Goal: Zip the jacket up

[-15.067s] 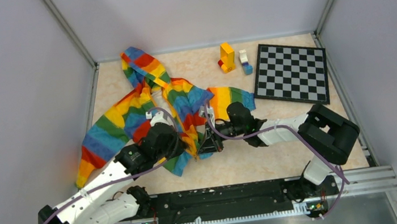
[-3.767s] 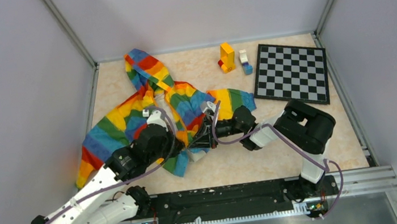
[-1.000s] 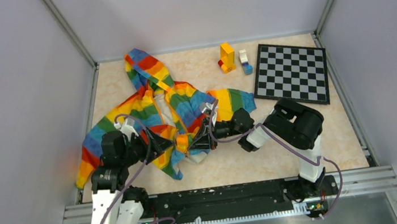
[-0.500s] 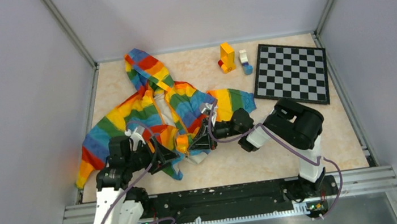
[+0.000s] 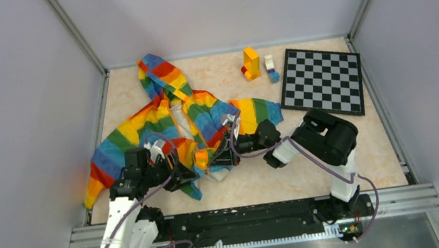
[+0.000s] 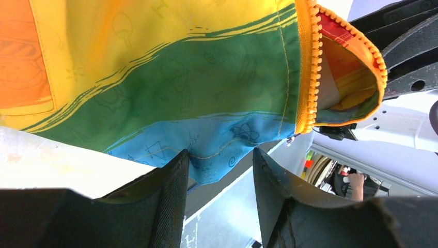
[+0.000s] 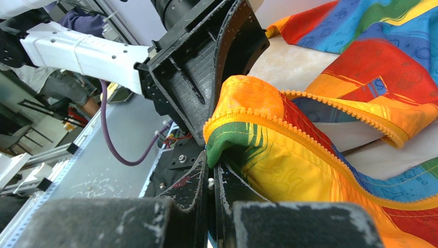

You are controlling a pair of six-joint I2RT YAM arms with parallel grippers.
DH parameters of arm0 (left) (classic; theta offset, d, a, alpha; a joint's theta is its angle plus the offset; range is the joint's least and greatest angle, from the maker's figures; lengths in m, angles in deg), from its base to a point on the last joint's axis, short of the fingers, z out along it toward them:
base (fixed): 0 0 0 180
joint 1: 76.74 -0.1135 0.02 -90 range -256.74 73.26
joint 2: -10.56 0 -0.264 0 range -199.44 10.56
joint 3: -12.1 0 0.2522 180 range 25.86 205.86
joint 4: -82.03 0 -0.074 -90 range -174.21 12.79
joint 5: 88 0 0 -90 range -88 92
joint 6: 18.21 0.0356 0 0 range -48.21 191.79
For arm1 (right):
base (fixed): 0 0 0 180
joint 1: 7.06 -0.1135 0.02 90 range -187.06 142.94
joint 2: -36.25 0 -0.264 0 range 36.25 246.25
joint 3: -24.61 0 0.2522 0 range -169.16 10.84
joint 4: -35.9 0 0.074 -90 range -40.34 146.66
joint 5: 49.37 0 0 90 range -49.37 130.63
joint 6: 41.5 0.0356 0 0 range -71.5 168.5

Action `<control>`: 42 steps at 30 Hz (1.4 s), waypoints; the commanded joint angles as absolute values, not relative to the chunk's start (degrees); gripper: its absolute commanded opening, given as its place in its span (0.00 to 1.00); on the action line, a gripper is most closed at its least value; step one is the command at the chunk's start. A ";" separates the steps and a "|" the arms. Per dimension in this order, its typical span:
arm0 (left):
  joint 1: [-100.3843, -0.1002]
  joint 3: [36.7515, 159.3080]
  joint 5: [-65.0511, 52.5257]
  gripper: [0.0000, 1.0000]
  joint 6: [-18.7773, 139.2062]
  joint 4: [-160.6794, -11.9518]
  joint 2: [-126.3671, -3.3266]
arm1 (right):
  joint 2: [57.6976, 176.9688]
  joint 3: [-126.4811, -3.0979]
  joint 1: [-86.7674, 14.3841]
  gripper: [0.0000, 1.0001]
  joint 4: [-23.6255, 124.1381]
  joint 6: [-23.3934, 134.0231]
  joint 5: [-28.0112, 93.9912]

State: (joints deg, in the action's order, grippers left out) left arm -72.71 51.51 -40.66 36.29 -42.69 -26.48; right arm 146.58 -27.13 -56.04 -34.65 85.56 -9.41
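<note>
The rainbow-striped jacket [image 5: 160, 122] lies open on the table, hood toward the back. My left gripper [image 5: 180, 177] is at the lower hem of its left panel. In the left wrist view its fingers [image 6: 173, 178] stand apart, and the blue hem corner [image 6: 219, 160] hangs between their tips. The orange zipper strip [image 6: 304, 67] runs down the panel's edge just to the right. My right gripper [image 5: 217, 159] is shut on a folded green and orange bit of the jacket's hem [image 7: 232, 137] beside the zipper teeth [image 7: 310, 139], lifting it slightly.
A checkerboard [image 5: 322, 80] lies at the back right. A yellow and orange block stack [image 5: 251, 63] and a white and blue block [image 5: 271, 68] stand next to it. Grey walls close in both sides, and a black rail [image 5: 248, 221] runs along the near edge.
My left gripper has slid toward the near edge, down to the blue hem corner, and its jaws have widened. The right gripper has kept its grip in place.
</note>
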 commanded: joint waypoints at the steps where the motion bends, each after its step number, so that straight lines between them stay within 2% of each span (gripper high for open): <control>1: -72.96 51.54 -41.95 0.50 38.52 -45.65 -27.20 | 146.84 -29.14 -55.94 0.00 -36.60 84.37 -9.55; 9: -72.96 51.17 -43.07 0.35 39.91 -46.16 -28.69 | 147.10 -29.30 -56.02 0.00 -36.03 84.51 -9.29; 17: -72.97 51.17 -44.40 0.29 40.33 -47.35 -29.10 | 147.35 -29.79 -56.37 0.00 -35.35 84.41 -9.37; 28: -72.58 52.72 -43.94 0.00 43.48 -46.98 -28.18 | 148.34 -30.41 -56.64 0.00 -33.98 87.29 -11.57; 36: -69.30 53.80 -42.27 0.00 46.82 -45.65 -30.28 | 149.50 -32.49 -56.63 0.00 -30.76 91.74 -16.08; 42: -60.11 55.80 -35.26 0.00 45.20 -44.50 -35.25 | 151.50 -34.26 -56.68 0.00 -32.81 96.54 -18.52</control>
State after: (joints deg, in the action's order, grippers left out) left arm -65.30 52.54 -40.28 44.96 -45.03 -33.14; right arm 150.05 -31.79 -56.08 -29.60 92.88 -15.64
